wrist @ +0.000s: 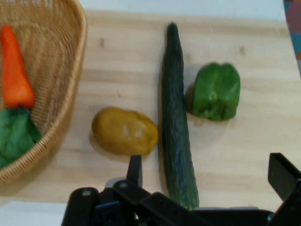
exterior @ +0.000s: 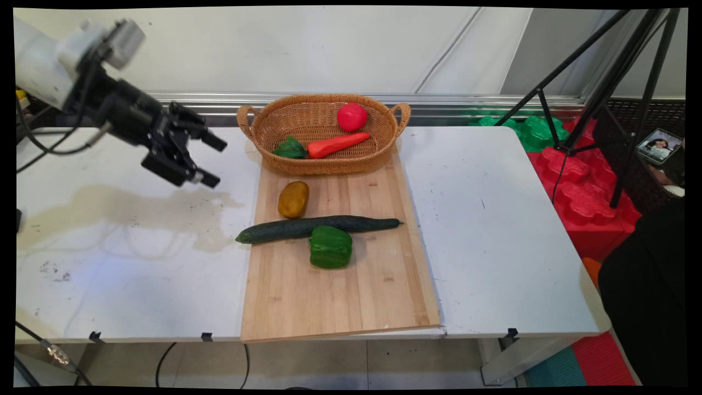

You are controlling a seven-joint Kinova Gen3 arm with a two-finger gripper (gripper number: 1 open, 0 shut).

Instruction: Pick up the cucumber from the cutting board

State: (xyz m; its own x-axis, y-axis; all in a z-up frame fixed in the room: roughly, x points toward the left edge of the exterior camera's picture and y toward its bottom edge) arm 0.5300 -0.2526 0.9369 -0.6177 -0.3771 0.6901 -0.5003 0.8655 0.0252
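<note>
White table [exterior: 493, 230] stands before a pale wall, and a wooden cutting board [exterior: 340, 296] lies on its middle; a wicker basket [exterior: 263, 131] sits at the far end of the board, with a red ball-shaped fruit [exterior: 351, 117] and a carrot [exterior: 334, 145] with green leaves inside it. The gripper [exterior: 207, 160] hangs above the table, to the left of the board and well apart from every thing on it; its fingers are spread wide and they hold nothing. Nearest to the open fingers, in the hand view, are the potato [wrist: 124, 131] and the left end of the cucumber [wrist: 176, 117]; the green pepper [wrist: 216, 92] lies just beside the cucumber on its near side, perhaps touching it. The potato lies between the basket and the cucumber, close to both; a descent on it could push a finger against the cucumber, which is round and would probably roll toward the pepper. The basket rim is also near, so a wide finger may catch the wicker; the smooth potato could slip from a grasp that is not centred.
</note>
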